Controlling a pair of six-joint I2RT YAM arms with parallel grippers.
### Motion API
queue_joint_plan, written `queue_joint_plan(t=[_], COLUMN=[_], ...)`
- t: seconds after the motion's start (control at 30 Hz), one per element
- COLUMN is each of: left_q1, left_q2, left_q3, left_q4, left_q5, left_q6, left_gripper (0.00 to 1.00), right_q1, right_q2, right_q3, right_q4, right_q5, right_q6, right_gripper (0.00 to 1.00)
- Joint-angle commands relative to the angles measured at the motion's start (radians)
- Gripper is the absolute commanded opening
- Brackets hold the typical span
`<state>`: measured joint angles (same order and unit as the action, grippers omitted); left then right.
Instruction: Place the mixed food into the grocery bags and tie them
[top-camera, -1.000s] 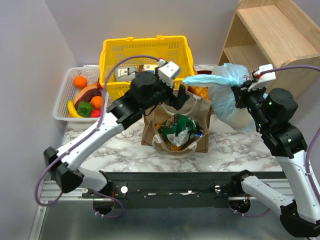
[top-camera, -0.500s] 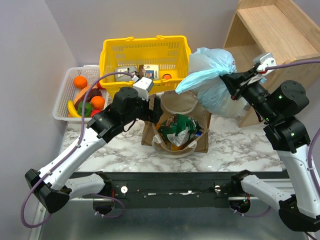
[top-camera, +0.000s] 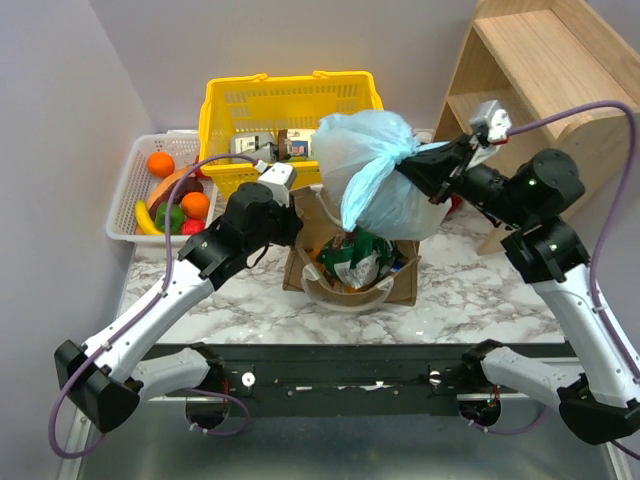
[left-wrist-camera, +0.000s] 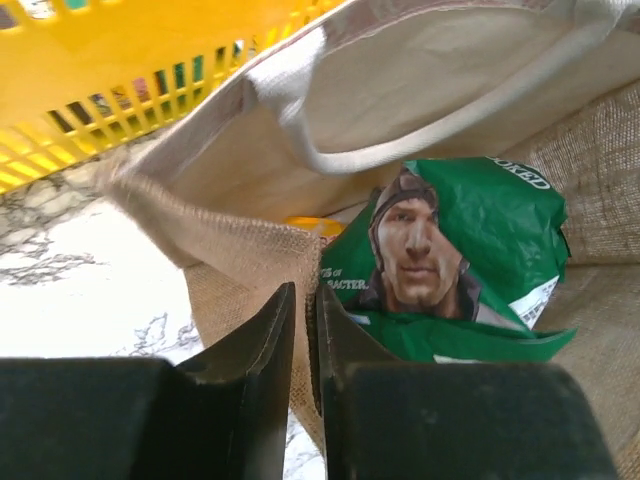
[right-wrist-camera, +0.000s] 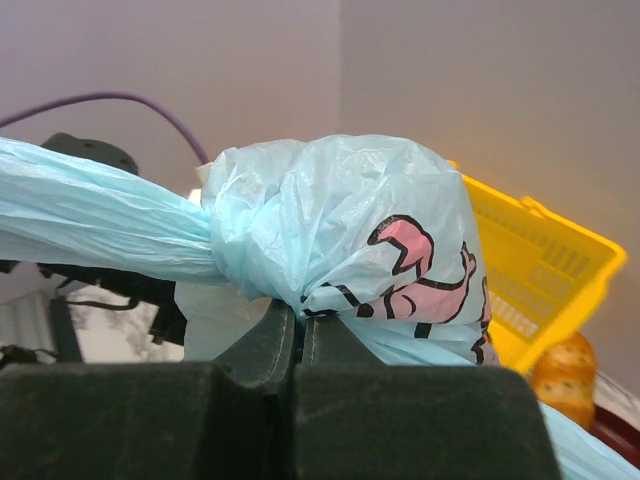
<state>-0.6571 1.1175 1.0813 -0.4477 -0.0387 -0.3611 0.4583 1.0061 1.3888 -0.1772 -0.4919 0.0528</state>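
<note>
Pulled back leftward since earlier, left gripper (left-wrist-camera: 305, 305) was clamped on tan bag (left-wrist-camera: 230, 255) at its rim, green snack packet (left-wrist-camera: 455, 250) seen inside. Light-blue bag (top-camera: 385, 170) was swung left above tan bag, gripped at its knot by right gripper (right-wrist-camera: 298, 318).

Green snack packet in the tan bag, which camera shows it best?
The left wrist view: the green snack packet fills much of the frame inside the tan bag, its printed face clear. Top external shows it small and crumpled, just below the light-blue bag. The right wrist view does not show it.
</note>
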Motion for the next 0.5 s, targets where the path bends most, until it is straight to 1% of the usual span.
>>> queue_joint_plan(t=[0.0, 0.03, 0.07, 0.13, 0.17, 0.23, 0.27, 0.3, 0.33, 0.37, 0.4, 0.47], left_q1=[0.030, 0.037, 0.039, 0.045, 0.048, 0.054, 0.057, 0.059, 0.059, 0.062, 0.062, 0.065], left_q2=[-0.079, -0.084, -0.087, -0.094, -0.094, -0.094, -0.093, -0.094, -0.094, -0.094, -0.096, -0.094], left_q3=[-0.047, -0.053, -0.070, -0.089, -0.096, -0.098, -0.096, -0.095, -0.095, -0.095, -0.095, -0.093], left_q4=[0.037, 0.037, 0.041, 0.061, 0.066, 0.069, 0.067, 0.070, 0.073, 0.075, 0.076, 0.083], left_q5=[-0.083, -0.081, -0.078, -0.066, -0.063, -0.061, -0.063, -0.063, -0.063, -0.066, -0.069, -0.067], left_q6=[-0.013, -0.018, -0.021, -0.033, -0.036, -0.036, -0.032, -0.027, -0.021, -0.006, 0.002, 0.020], left_gripper=[0.14, 0.13, 0.09, 0.08, 0.07, 0.07, 0.07, 0.07, 0.07, 0.07, 0.07, 0.07], right_q1=[0.072, 0.088, 0.106, 0.117, 0.120, 0.122, 0.120, 0.120, 0.121, 0.120, 0.120, 0.121], right_q2=[0.068, 0.080, 0.092, 0.127, 0.134, 0.126, 0.115, 0.097, 0.065, 0.048, 0.036, 0.010], right_q3=[-0.069, -0.108, -0.132, -0.174, -0.221, -0.266, -0.301, -0.316, -0.324, -0.324, -0.311, -0.294], right_q4=[0.110, 0.111, 0.117, 0.120, 0.108, 0.058, -0.017, -0.065, -0.112, -0.211, -0.258, -0.345], right_q5=[-0.094, -0.094, -0.100, -0.134, -0.149, -0.126, -0.090, 0.024, 0.102, 0.178, 0.319, 0.419], right_q6=[0.067, 0.068, 0.076, 0.097, 0.107, 0.096, 0.066, 0.050, 0.035, 0.003, -0.014, -0.042], right_gripper=[0.01, 0.01, 0.01, 0.01, 0.01, 0.01, 0.01, 0.01, 0.01, 0.01, 0.01, 0.01])
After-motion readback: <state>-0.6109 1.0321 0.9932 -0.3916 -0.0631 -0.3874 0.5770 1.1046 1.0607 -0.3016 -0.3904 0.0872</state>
